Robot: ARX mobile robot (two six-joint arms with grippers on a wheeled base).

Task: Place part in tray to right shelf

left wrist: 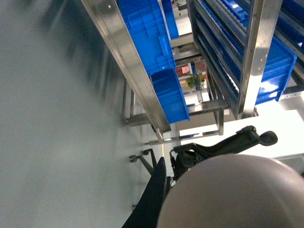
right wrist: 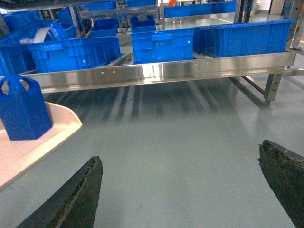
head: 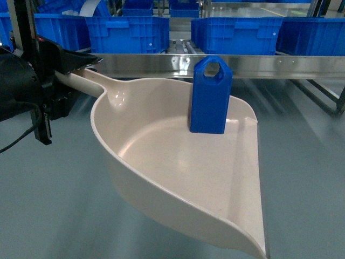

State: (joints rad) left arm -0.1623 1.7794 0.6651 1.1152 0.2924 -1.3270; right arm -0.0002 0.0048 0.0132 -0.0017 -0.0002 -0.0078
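The beige tray [head: 178,178] is gripped by its handle in the left tool [head: 67,67]. The blue part [head: 211,96] stands upright inside the tray, before the right shelf [head: 242,65]. The right tool [right wrist: 190,190] is spread, empty.

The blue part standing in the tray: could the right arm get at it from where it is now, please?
Probably yes. The part stands upright and uncovered near the tray's far right edge, and the right gripper is open and empty, with only bare floor between them in its wrist view. The left gripper holds the tray handle, clear of that path.
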